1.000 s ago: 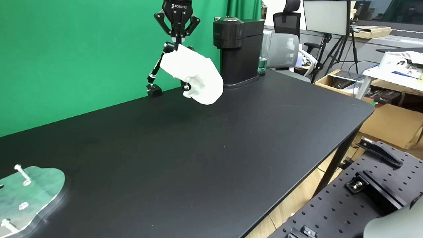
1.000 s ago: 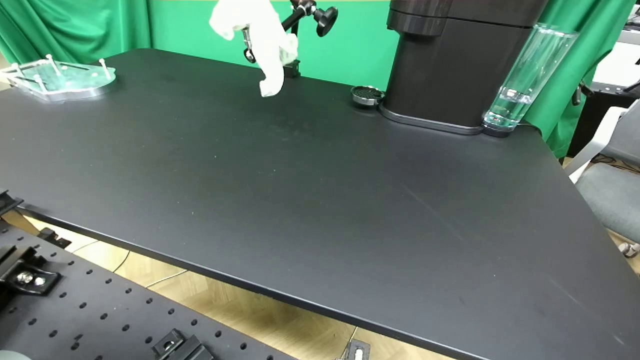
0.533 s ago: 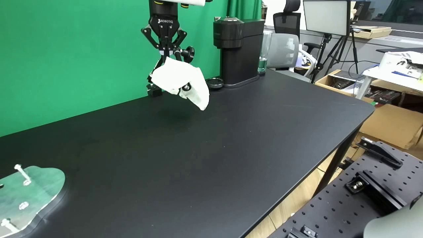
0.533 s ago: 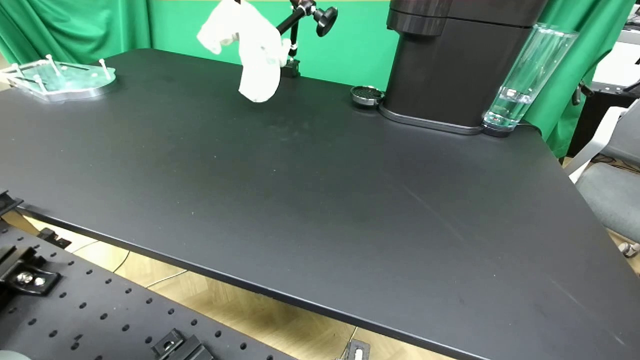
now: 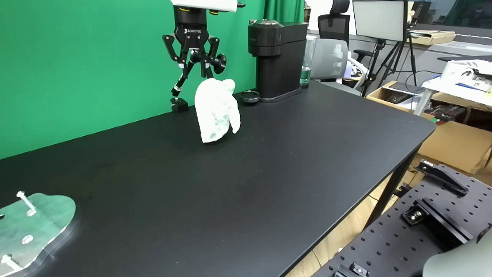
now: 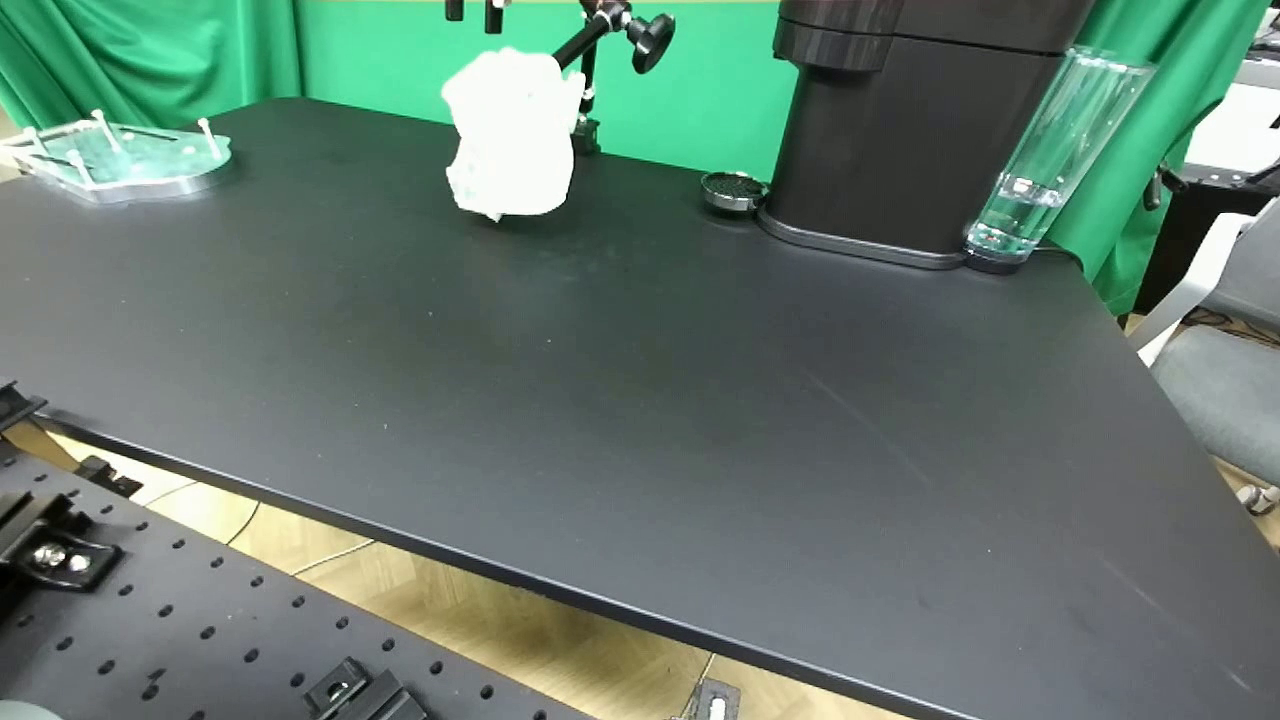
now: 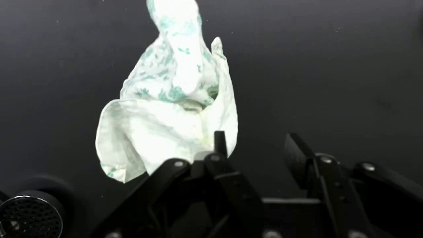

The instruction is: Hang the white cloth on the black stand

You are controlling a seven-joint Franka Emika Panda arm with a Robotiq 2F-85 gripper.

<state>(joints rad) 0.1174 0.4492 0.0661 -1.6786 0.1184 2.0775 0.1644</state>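
Observation:
The white cloth (image 5: 216, 109) with a green print hangs in a bunch at the back of the table. It covers the low arm end of the black stand (image 5: 179, 104) and looks draped over it. In an exterior view the cloth (image 6: 515, 130) meets the stand's slanted arm (image 6: 582, 42). I cannot tell whether its lower edge touches the table. My gripper (image 5: 195, 69) is open and empty above the cloth; its fingertips show at the top of an exterior view (image 6: 475, 14). In the wrist view the cloth (image 7: 172, 122) lies above and left of the open fingers (image 7: 256, 135).
A black coffee machine (image 5: 275, 57) with a clear water tank (image 6: 1055, 150) stands right of the cloth. A round perforated disc (image 6: 735, 190) lies beside it and shows in the wrist view (image 7: 31, 215). A green board with pegs (image 5: 46, 215) lies at the table's left.
My gripper came down and left with the cloth, then opened. The cloth left the fingers, dropped lower and now covers the stand's arm end, which showed before.

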